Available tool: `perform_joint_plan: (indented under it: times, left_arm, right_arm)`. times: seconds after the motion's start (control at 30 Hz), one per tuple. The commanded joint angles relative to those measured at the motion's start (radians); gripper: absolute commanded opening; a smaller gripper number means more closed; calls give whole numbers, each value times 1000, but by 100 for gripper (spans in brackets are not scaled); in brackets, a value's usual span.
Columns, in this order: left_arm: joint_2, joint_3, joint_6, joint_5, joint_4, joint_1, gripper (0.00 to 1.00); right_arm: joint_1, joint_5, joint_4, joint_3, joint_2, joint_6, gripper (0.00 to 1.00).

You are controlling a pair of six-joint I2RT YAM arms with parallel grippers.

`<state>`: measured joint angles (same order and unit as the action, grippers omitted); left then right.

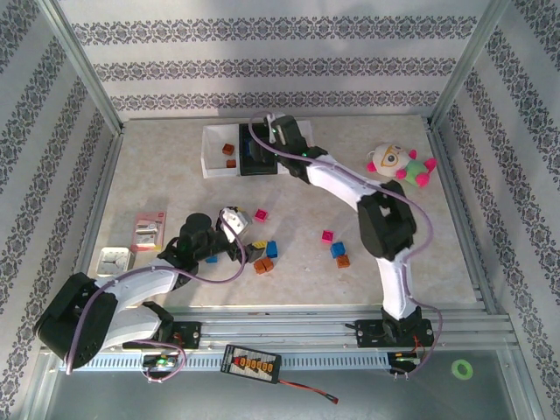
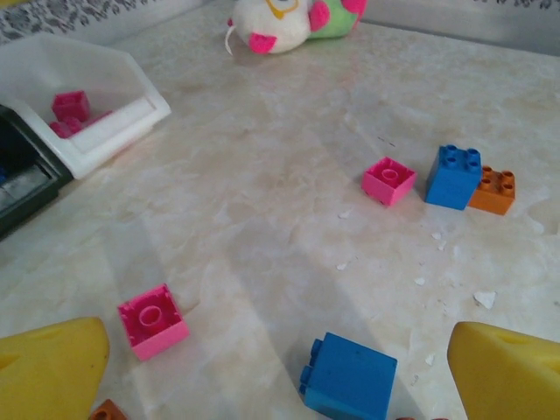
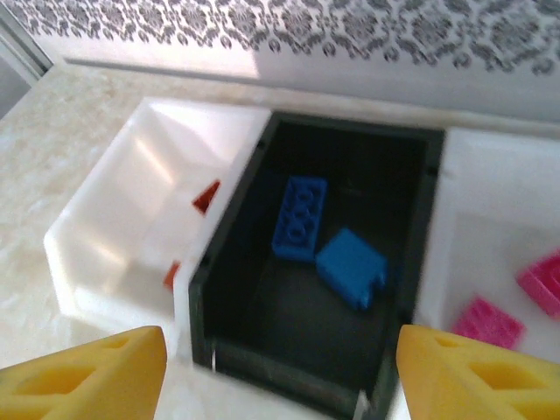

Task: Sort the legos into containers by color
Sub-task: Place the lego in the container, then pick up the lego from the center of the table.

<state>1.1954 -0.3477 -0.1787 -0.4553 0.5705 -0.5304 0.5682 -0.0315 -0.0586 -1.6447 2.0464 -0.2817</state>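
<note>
The right pincer (image 3: pixel 284 378) is hovering over the black middle bin (image 3: pixel 289 337), its yellow fingers standing apart with nothing between them. Two blue legos (image 3: pixel 299 217) are lying on that bin's floor. Orange-brown pieces are sitting in the left white bin (image 3: pixel 114 227) and magenta ones in the right white bin (image 3: pixel 494 188).

The left pincer (image 2: pixel 280 372) is hanging low over the counter (image 2: pixel 289 227), spread wide and gripping nothing. A blue brick (image 2: pixel 350 383) is lying just ahead of it, between the two fingers but nearer the right one. It is tipped on its side with its studs facing left. It is looking blocky, not long, so no axis is dictating the approach. A magenta brick (image 2: pixel 153 319) is sitting studs-down just beside the left finger.

Farther out, a second magenta brick (image 2: pixel 388 179), another blue one (image 2: pixel 453 177) and an orange one (image 2: pixel 492 190) are clustering together, well short of the plush toy (image 2: pixel 289 22).

From above, the left arm is plainly the nearer one to all these loose bricks. The next grasp is probably calling for a small shift rightward and down, so the fingers are straddling the blue brick's flat faces.
</note>
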Motion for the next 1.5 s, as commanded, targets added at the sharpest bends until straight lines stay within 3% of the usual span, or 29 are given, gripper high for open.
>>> perform_joint_plan:
  times: [0.0,0.17,0.33,0.47,0.7,0.83,1.2,1.47]
  left_arm:
    - [35,-37,-40,-78,65,-19,99]
    - [89,-64,-62,-127,77,-29,99]
    - [142,-87,-71,-167,83,-34,99]
    - [185,-106,-70,-178,107,-34,99]
    - [204,-108,-62,-187,126,-36,99]
    - [193,-93,-59,-180,127,-36,99]
    - [175,-68,-46,-163,143,-38,99]
    - [176,-66,-21,-137,157,-37,99]
  right_arm:
    - [-17,12,21,211,-199,10,72]
    - [-35,40,-115,554,-472,48,76]
    - [-40,-59,-400,684,-611,-88,78]
    - [-63,8,-496,721,-591,-238,78]
    - [-78,73,-577,663,-421,-270,75]
    - [-84,65,-571,639,-357,-260,66]
    - [-88,42,-579,596,-314,-241,28]
    - [-70,-6,-499,516,-381,-198,24]
